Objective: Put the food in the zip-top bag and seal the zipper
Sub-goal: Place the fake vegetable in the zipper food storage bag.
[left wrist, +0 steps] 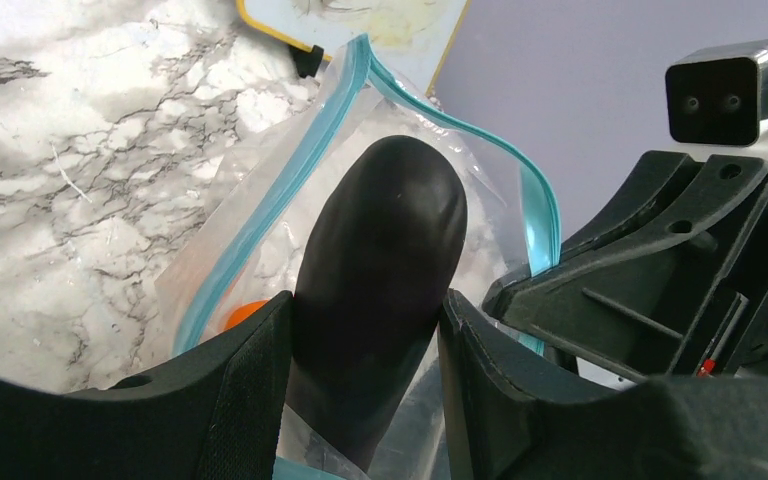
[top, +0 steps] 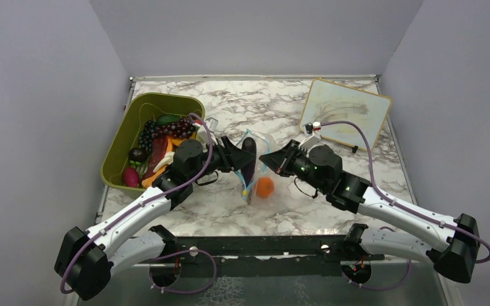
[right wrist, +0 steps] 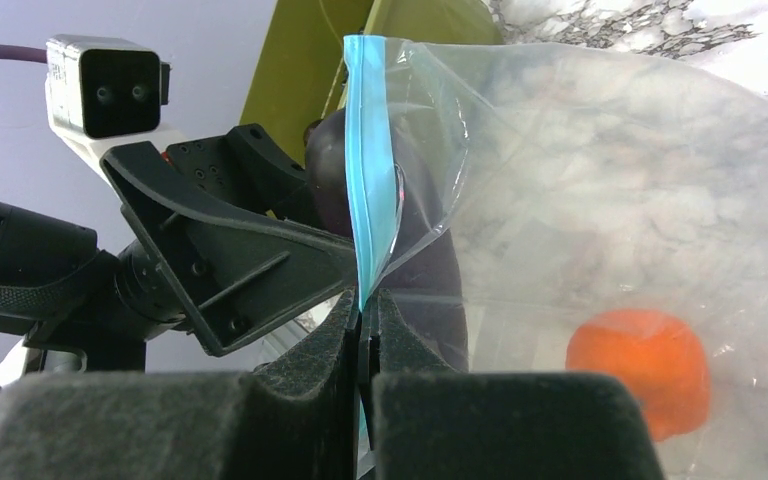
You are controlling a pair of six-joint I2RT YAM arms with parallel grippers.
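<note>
Currently a dark purple piece (left wrist: pixel 385 220) is gripped by the partly spread left hand (left wrist: pixel 365 300) and poked into the mouth of the zip-top bag (right wrist: pixel 580 180), mid-counter (top: pixel 230 213). The zipper (right wrist: pixel 368 160) is pinched by the fully closed right hand (right wrist: pixel 365 310). An orange round piece (right wrist: pixel 640 365) is seen inside the bag.

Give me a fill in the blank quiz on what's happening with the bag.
The left end effector grips a dark rounded food piece at the mouth of the clear ____.
The right end effector is shut on the teal ____ of the zip-top bag.
The round piece inside it is ____.
Other food sits in the olive-green ____.
Missing: bag, zipper, orange, tub.
</note>
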